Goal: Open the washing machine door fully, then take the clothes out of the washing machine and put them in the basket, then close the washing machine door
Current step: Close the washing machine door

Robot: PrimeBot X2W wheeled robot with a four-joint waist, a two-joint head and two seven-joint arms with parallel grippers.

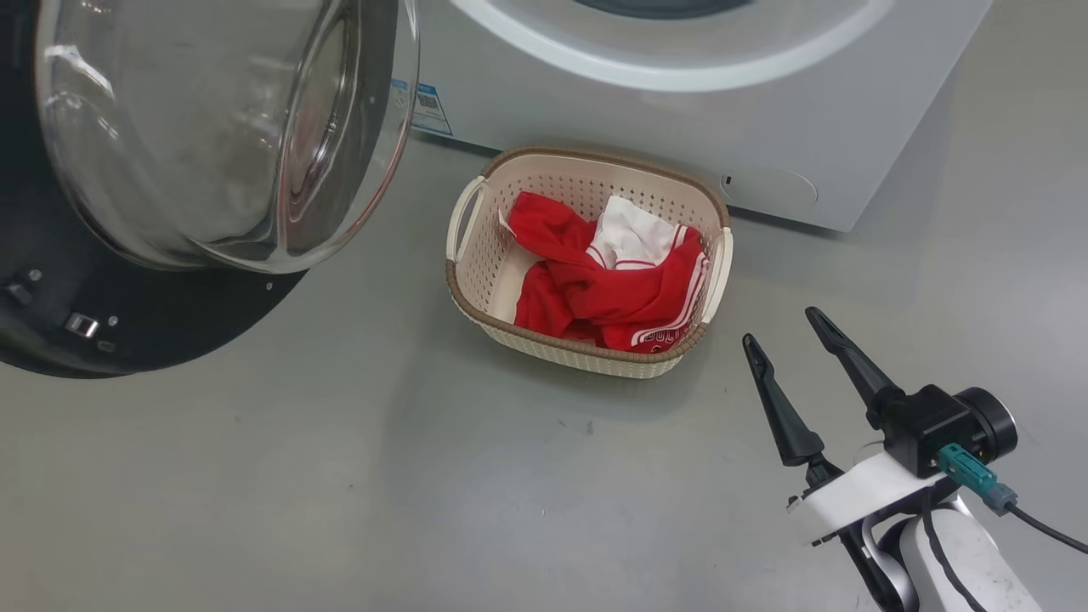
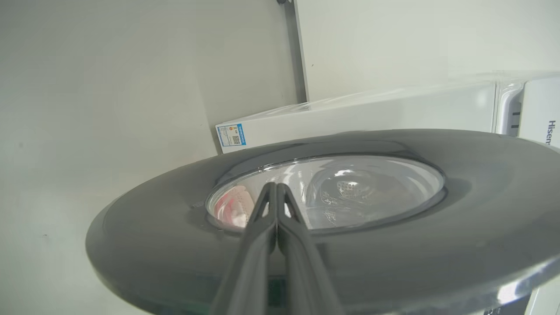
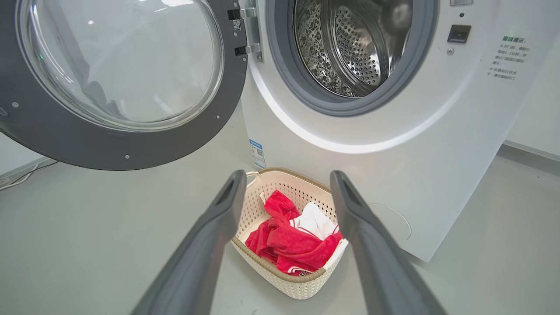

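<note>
in the head view the washing machine door [image 1: 153, 331] is cut off by the left and top edges, and the washing machine [image 1: 680, 127] loses all but a sliver of its opening at the top. the blue label [image 1: 432, 109] is too small for us to read. the clothes [image 1: 612, 289] hide most of the floor of the basket [image 1: 480, 255]. the white lettering [image 1: 659, 340] at the near rim is half buried. in the right wrist view, the blurred fingers of the right tool [image 3: 287, 177] cover the basket's left and right sides. through the door glass in the left wrist view, we cannot identify a pink blur [image 2: 232, 208].
</note>
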